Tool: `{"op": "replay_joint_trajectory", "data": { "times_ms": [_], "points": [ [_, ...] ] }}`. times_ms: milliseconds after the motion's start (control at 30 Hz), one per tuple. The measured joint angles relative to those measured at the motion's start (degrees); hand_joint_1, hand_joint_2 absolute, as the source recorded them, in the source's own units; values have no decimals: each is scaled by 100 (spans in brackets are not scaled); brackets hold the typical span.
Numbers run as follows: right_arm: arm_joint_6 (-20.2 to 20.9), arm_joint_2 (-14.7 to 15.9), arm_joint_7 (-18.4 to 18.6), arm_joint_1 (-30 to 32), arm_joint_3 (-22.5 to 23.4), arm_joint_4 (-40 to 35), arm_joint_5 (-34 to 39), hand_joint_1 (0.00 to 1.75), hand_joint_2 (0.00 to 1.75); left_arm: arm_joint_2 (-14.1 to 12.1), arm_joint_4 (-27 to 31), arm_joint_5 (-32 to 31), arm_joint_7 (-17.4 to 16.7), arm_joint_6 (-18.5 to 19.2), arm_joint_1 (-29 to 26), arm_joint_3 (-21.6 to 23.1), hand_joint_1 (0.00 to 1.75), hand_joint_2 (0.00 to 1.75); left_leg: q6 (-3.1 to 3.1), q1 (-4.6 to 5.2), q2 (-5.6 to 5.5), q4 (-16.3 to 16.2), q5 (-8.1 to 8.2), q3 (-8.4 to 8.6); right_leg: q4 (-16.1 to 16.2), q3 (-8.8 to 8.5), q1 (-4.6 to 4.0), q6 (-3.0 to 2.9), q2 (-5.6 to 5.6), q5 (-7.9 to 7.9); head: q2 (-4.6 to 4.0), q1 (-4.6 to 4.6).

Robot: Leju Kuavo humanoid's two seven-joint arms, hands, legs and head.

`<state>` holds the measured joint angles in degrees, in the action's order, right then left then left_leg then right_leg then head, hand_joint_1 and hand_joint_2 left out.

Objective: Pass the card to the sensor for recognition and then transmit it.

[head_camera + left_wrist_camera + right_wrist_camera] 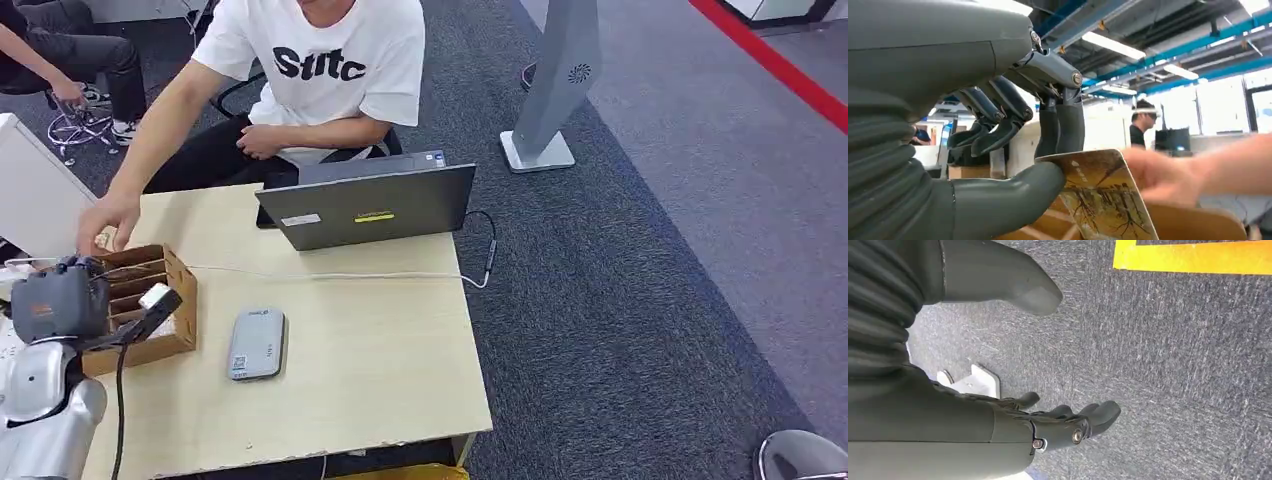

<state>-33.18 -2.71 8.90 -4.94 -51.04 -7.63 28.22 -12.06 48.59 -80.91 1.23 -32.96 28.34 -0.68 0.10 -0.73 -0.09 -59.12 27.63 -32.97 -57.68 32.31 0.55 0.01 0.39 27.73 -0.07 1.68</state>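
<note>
My left hand [62, 302] hovers over a brown cardboard slotted box [172, 343] at the table's left side. In the left wrist view this hand [998, 145] pinches a card [1104, 196] with a yellow-brown tree picture between thumb and fingers, just above the box [1193, 222]. In the head view the card [155, 295] can't be made out. A grey card sensor [256, 343] lies flat on the table to the right of the box. My right hand [1058, 422] hangs over grey carpet, fingers loosely apart and holding nothing.
A seated person in a white T-shirt reaches a hand [105, 222] to the box's far edge; it appears blurred [1168, 175] beside the card. A grey laptop [365, 205] stands at the table's back, with a white cable [330, 275] running across the wooden table [380, 380].
</note>
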Motion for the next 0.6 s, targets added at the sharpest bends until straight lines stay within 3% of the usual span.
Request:
{"op": "replay_joint_trajectory", "data": {
  "times_ms": [167,333,600],
  "points": [
    [-35,4,-33,0,-9,0,24,0,175,-64,409,208,35,15,36,-63,175,175,0,-1,1,0,-1,1,0,0,0,0,1,-2,0,0],
    [-70,15,-70,0,-79,7,70,0,175,-236,1017,406,105,258,243,-114,175,175,0,-1,0,0,-1,1,0,0,-1,0,1,-1,0,0],
    [-66,17,-70,-1,-136,13,72,0,175,-380,1323,387,85,428,446,-192,175,175,0,-1,1,0,-1,1,0,0,-1,0,1,-1,0,2]
  ]
}}
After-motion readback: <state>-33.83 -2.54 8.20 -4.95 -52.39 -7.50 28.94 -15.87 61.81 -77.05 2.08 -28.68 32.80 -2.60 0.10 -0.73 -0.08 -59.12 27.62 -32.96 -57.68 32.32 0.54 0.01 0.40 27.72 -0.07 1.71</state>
